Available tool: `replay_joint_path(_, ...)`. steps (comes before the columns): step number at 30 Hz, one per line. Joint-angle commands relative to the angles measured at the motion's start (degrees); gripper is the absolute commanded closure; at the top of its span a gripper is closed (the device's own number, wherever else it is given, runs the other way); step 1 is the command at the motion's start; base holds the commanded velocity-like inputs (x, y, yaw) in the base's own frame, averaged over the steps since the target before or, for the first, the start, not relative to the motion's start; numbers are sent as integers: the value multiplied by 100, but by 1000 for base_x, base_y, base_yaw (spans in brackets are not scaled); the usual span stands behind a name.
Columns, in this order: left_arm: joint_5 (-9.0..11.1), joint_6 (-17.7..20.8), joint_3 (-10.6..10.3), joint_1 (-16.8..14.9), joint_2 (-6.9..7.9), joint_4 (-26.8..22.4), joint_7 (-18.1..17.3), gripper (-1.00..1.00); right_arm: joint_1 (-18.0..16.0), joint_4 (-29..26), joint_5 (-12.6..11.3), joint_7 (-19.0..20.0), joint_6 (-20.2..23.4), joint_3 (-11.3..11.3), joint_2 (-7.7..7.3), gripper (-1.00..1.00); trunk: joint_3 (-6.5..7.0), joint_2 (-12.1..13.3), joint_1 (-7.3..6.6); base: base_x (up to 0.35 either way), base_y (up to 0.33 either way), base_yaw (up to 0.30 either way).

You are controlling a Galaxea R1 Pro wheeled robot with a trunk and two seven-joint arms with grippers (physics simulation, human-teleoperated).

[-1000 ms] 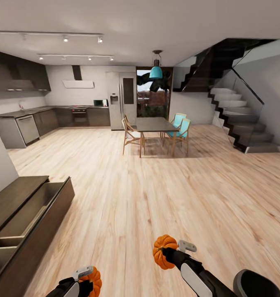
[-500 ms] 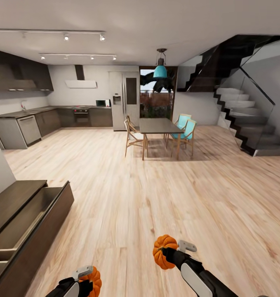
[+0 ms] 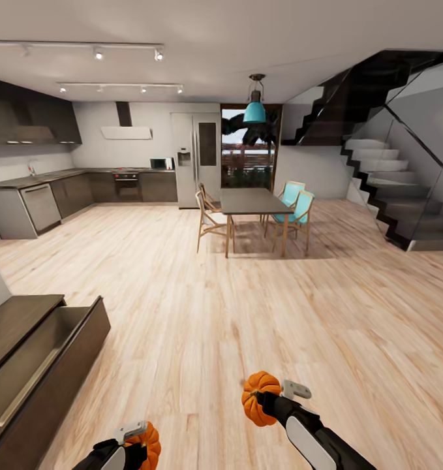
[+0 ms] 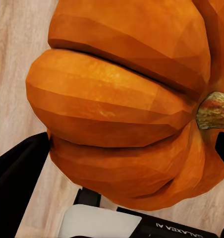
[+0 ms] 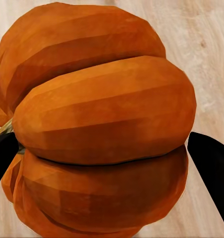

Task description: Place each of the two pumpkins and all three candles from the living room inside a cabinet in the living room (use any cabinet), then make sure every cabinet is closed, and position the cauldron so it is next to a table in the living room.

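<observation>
Each of my grippers holds one of the small orange ribbed pumpkins low over the wooden floor. My left gripper [image 3: 137, 445] is shut on one pumpkin [image 3: 151, 438] at the bottom left of the head view. The same pumpkin [image 4: 122, 109] sits between black fingers [image 4: 18, 173] in the left wrist view. My right gripper [image 3: 265, 403] is shut on the other pumpkin [image 3: 255, 395], seen close up [image 5: 102, 124] between its fingers [image 5: 211, 168]. The long dark brown cabinet [image 3: 58, 372] stands at the left with a drawer [image 3: 32, 362] pulled open. The candles and the cauldron are out of view.
A dark dining table [image 3: 250, 201] with wooden and teal chairs [image 3: 298, 210] stands ahead in mid-room. Grey kitchen units [image 3: 38, 205] and a fridge [image 3: 196, 160] line the far wall. A staircase [image 3: 404, 209] rises at the right. Wooden floor [image 3: 247, 313] stretches between me and the table.
The whole picture has shifted, so the camera has moved: the cabinet now sits lower and further left. Both grippers keep hold of their pumpkins in the same pose.
</observation>
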Motion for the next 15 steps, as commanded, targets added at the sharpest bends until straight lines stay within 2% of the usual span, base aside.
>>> replay_joint_path(1, 49, 11, -47, -5, 10, -16, 56, 100, -8, -14, -14, -44, 11, 24, -7, 100, -7, -5, 4, 323, 0, 0)
replay_joint_path(15, 35, 11, -55, -5, 4, -15, 56, 100, -8, -13, -14, -40, 10, 30, -7, 100, -7, -5, 4, 323, 0, 0)
